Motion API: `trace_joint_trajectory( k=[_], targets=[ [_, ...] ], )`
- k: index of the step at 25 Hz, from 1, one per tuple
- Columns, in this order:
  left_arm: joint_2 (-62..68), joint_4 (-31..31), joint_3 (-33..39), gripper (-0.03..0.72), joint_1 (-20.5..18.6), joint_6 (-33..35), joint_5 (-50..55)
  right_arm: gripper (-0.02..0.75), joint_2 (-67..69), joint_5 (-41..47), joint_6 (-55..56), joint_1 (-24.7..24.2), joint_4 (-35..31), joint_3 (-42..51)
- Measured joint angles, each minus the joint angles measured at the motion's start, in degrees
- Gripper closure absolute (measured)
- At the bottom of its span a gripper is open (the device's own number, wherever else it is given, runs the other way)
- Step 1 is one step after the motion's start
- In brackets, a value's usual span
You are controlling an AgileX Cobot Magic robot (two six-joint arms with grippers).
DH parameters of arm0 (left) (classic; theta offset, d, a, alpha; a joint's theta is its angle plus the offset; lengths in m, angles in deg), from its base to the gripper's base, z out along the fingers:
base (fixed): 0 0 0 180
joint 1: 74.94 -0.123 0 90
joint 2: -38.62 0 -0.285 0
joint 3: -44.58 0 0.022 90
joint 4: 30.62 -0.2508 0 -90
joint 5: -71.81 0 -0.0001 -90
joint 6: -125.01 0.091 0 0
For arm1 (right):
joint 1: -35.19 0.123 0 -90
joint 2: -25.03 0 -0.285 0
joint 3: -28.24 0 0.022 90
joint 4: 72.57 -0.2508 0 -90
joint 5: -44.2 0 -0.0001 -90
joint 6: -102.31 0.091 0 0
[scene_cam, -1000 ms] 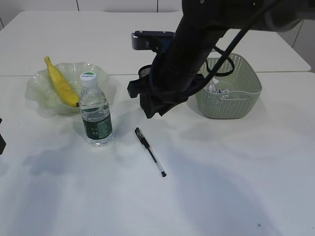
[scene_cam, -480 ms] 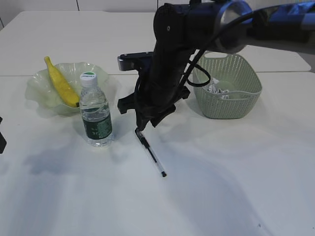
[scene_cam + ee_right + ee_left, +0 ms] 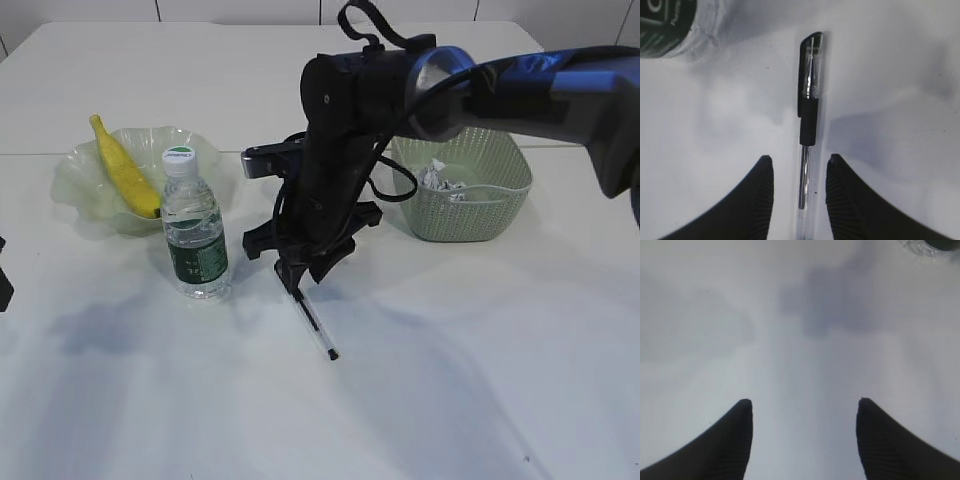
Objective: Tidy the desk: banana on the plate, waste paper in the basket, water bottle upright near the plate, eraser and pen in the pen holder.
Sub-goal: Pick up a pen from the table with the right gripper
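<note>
Now lowered onto the pen (image 3: 307, 312), where half a second ago hung just above its capped end and a second ago sat higher and further back, by the basket (image 3: 470, 205). Right fingers (image 3: 762, 195) spread, one on each side of the clear barrel, not yet touching it as far as the right wrist view shows; pen (image 3: 807, 125) lying flat on the counter (image 3: 450, 380), unmoved across all three exterior pictures, cap end toward the water bottle (image 3: 194, 228). Means the pen step has gone from approach to the brink of a grasp: closing next seems likely, then a lift toward the pen holder, which cannot be found in any view, probably hidden behind the arm.

Elsewhere nothing changed. Banana (image 3: 122, 167) already on the plate (image 3: 85, 200), bottle upright just beside that plate, crumpled waste paper (image 3: 438, 180) inside the basket. No eraser seen on the counter; whether already stowed cannot be told. So the pen looks like the last loose item.

Left fingers (image 3: 735, 435) spread wide over bare counter, pinching nothing, idle well apart from the work.

Worth watching: a thin round barrel, apt to roll or pivot if pinched off-centre.
</note>
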Motion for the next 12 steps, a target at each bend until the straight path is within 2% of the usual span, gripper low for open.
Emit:
trace_joint_trajectory(
  k=[12],
  targets=[
    [0.00,0.00,0.00,0.231,0.00,0.00,-0.09,0.464,0.31,0.00,0.10,0.00,-0.33,-0.05]
  ],
)
